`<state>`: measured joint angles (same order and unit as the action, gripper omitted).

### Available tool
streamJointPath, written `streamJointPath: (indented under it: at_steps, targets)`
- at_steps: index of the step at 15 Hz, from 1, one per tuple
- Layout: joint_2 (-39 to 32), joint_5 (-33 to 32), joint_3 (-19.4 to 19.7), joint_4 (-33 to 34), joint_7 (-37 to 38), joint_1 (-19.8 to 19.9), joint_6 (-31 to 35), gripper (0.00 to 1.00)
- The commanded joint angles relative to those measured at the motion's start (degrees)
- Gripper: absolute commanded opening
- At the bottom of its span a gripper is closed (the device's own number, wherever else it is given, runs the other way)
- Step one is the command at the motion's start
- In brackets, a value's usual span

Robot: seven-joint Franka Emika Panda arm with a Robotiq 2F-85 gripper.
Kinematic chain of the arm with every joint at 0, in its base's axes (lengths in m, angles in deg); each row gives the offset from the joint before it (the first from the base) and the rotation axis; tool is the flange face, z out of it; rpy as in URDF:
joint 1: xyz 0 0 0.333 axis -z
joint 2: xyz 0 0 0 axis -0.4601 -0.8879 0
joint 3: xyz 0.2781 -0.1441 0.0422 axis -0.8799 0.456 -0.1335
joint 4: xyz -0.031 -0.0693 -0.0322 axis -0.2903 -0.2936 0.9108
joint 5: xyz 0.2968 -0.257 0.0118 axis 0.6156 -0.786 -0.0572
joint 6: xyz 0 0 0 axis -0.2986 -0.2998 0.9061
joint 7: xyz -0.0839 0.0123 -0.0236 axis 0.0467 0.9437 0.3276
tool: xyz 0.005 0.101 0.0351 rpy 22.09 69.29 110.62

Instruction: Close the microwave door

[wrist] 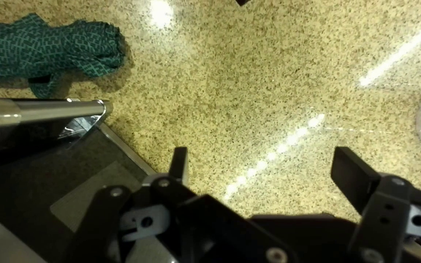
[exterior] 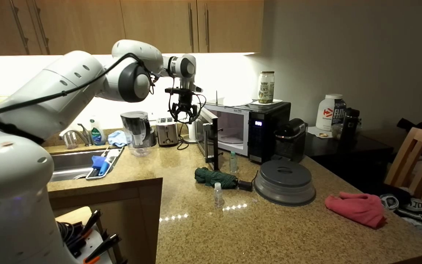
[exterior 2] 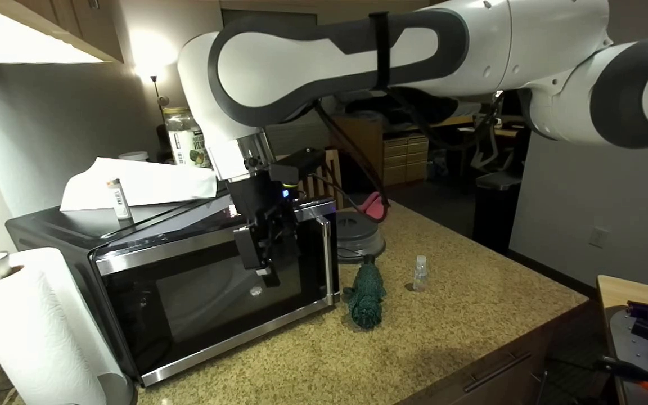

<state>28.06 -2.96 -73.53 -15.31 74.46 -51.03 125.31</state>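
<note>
You've got the gripper (wrist: 263, 165), spread and empty, near the outer face of the microwave door (exterior 2: 206, 298), swung out from the microwave (exterior: 273, 119) over the counter (exterior: 262, 234), presumably placed on that side to push it closed, no grasp needed.

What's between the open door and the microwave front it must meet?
A green-capped bottle stands between the door and the microwave, likely in the swing; a green bundle lies near the door's free edge.

The worktop (exterior: 255, 234) is speckled tan. The microwave door (exterior 2: 211, 298) is black, edged in silver. The dark green bundle (wrist: 57, 49) carries lighter lines.
</note>
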Motion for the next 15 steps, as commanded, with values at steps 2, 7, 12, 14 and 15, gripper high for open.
streamJointPath:
  at_steps: [2,7,12,14,15]
  targets:
    - [0.00,0.00,-0.02,0.25,-0.08,0.05,-0.20,1.00]
    - [0.00,0.00,-0.02,0.39,-0.14,0.11,-0.38,1.00]
    - [-0.52,0.25,1.04,0.49,4.50,0.31,0.93,1.00]
    - [-0.76,0.22,1.89,0.70,7.13,0.37,1.81,1.00]
    - [-0.90,0.03,2.44,0.77,8.49,0.24,2.20,1.00]
